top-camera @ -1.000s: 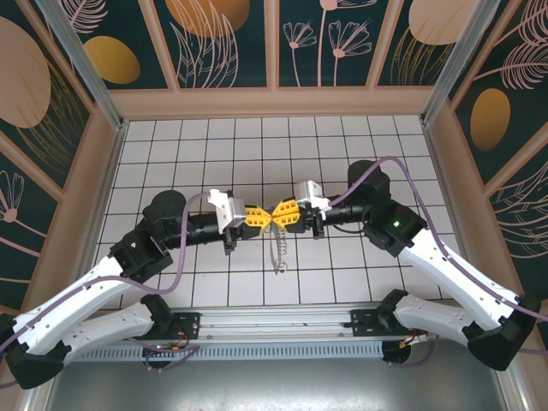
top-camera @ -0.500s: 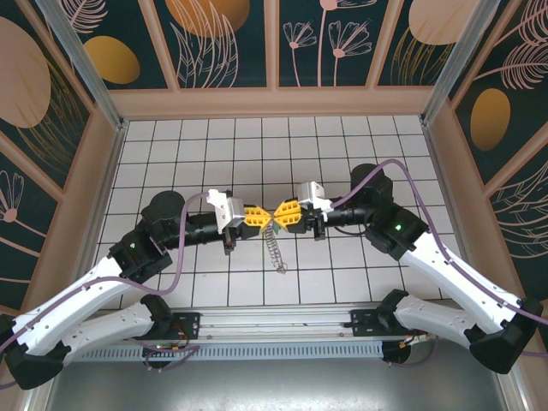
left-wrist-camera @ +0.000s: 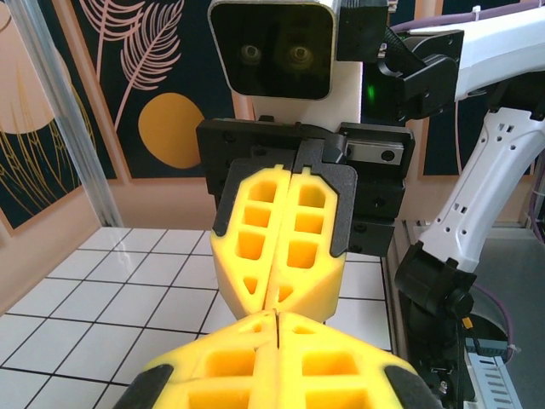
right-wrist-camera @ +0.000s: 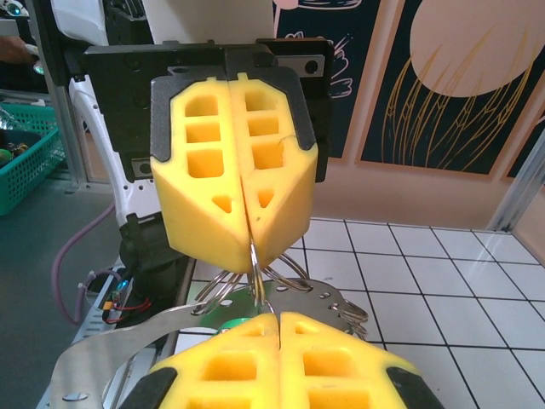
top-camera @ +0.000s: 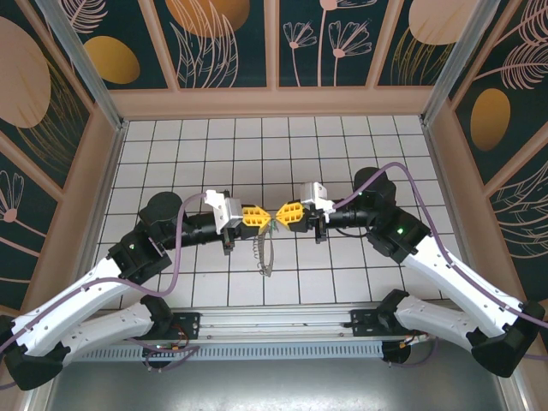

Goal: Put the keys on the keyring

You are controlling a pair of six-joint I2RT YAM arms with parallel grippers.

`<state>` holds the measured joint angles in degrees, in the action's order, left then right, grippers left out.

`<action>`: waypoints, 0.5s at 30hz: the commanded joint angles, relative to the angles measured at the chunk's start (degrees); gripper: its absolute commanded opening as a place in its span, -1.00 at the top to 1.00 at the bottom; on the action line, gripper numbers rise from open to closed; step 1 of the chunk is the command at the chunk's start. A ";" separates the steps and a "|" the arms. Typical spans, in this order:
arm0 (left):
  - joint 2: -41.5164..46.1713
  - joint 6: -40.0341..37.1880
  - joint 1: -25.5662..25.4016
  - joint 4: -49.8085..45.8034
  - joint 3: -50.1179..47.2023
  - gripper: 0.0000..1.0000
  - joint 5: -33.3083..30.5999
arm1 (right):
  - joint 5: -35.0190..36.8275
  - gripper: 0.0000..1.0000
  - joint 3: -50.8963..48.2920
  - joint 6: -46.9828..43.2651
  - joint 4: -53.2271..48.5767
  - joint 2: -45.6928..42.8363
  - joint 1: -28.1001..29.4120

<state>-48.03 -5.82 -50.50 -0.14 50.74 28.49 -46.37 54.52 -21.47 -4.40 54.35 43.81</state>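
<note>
Closest in, in the right wrist view, the right gripper (right-wrist-camera: 277, 319) is pressing its yellow fingers flat together at the bottom of the frame, with a thin wire running down into their seam. Just left of that seam a scrap of bright green is peeking out, which I take to be the key (right-wrist-camera: 232, 324). A flat silver strip (right-wrist-camera: 128, 349) is sweeping off toward the lower left. Right behind, the keyring (right-wrist-camera: 289, 277) is fanning out in grey loops at mid-frame. Beyond it the left gripper (right-wrist-camera: 249, 252) is clamping shut on one strand at its tips. From above, the two grippers are meeting tip to tip at the centre of the frame, and the keyring (top-camera: 264, 253) is dangling below them over the white tiled table (top-camera: 342, 145). As I judge it, the threading is under way. I cannot tell whether the key is on the loop yet, so working it round and letting go is what remains.
</note>
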 commanded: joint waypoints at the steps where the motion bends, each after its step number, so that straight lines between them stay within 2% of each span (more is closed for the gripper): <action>1: 1.09 0.94 -0.19 4.00 0.08 1.00 1.84 | 0.13 1.00 -0.25 0.05 1.34 -0.59 -0.31; 12: 0.70 1.08 -0.14 4.93 0.52 1.00 2.98 | -0.58 1.00 1.84 -0.85 1.63 3.66 -0.31; 15: 0.42 1.03 -0.19 4.98 0.50 1.00 2.89 | 0.04 0.84 2.02 -1.02 2.14 3.55 -0.31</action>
<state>-47.99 -5.67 -50.46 -0.21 50.61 28.49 -47.57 55.07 -21.85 -3.60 57.34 43.81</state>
